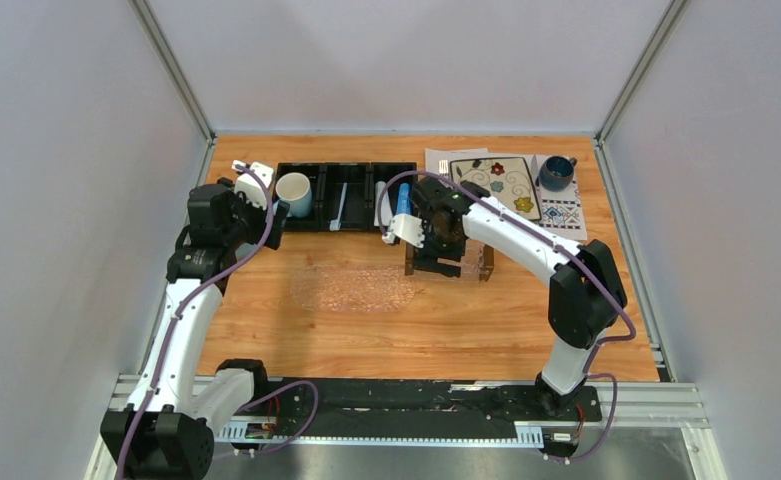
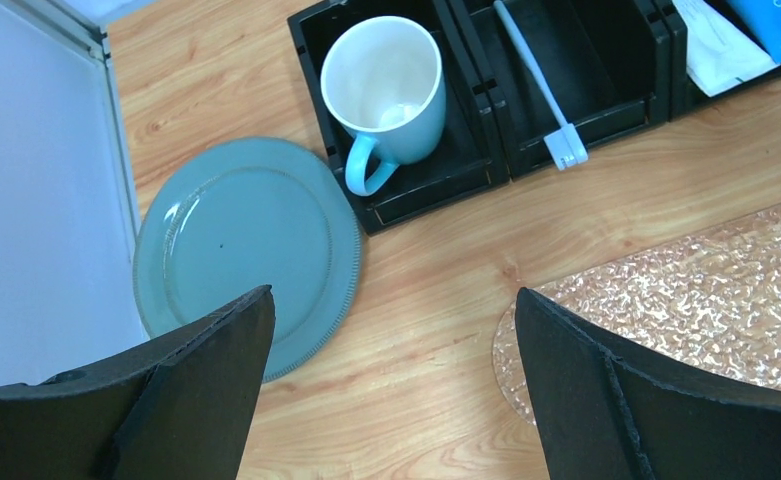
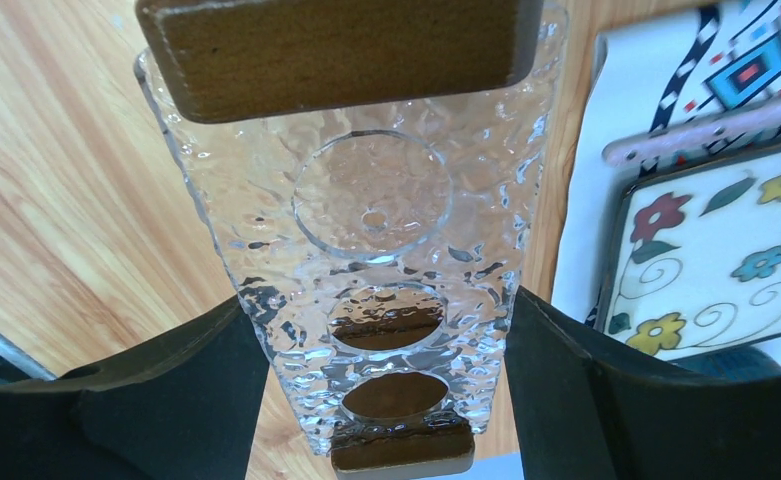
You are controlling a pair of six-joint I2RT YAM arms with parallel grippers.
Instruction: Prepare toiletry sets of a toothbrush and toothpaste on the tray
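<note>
White links [image 1: 178, 330], black joints [image 1: 581, 295], purple cables [image 1: 288, 393], black left claw [image 2: 394, 295] and right claw [image 3: 376, 300].

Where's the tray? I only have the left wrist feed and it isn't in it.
Observer: The top view has the tray just in front of the right end of the black organizer.
Operator: Held?
Observer: The right wrist view shows the right end effector straddling it, fingers against both long sides. It looks gripped.
Operator: Anything on it?
Observer: Nothing. It's a bare, clear textured surface with three round cutouts or recesses in a row and a wooden bar at each end.
</note>
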